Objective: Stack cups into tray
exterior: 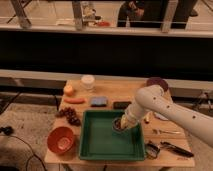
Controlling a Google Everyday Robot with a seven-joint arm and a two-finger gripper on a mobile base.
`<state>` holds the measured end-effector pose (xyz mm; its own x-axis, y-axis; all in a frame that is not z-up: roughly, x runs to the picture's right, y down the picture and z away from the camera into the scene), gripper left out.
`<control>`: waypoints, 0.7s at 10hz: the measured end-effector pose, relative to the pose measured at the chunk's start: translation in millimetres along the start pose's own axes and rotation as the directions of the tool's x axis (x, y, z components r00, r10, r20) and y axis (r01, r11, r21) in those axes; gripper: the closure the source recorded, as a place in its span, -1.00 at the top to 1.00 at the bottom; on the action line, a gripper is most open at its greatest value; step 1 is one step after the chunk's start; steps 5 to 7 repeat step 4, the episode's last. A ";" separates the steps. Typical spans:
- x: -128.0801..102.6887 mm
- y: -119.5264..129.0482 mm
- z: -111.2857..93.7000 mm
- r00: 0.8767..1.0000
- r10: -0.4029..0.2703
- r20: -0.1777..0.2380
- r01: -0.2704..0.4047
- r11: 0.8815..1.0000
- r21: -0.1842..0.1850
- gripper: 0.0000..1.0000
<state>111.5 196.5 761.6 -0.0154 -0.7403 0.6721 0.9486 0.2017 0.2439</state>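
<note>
We see a chunky white arm [165, 107], rounded shells dotted with small dark holes, gripper [121, 124] over the tray.

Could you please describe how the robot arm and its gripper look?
The arm is thick, rounded and white, with small dark dots along its shell. It narrows toward the gripper, which looks darker and hangs above the green tray. No cables show.
</note>
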 end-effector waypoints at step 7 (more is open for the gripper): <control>-13.8 2.4 3.0 1.000 0.010 0.000 -0.010 1.000 0.007 -0.62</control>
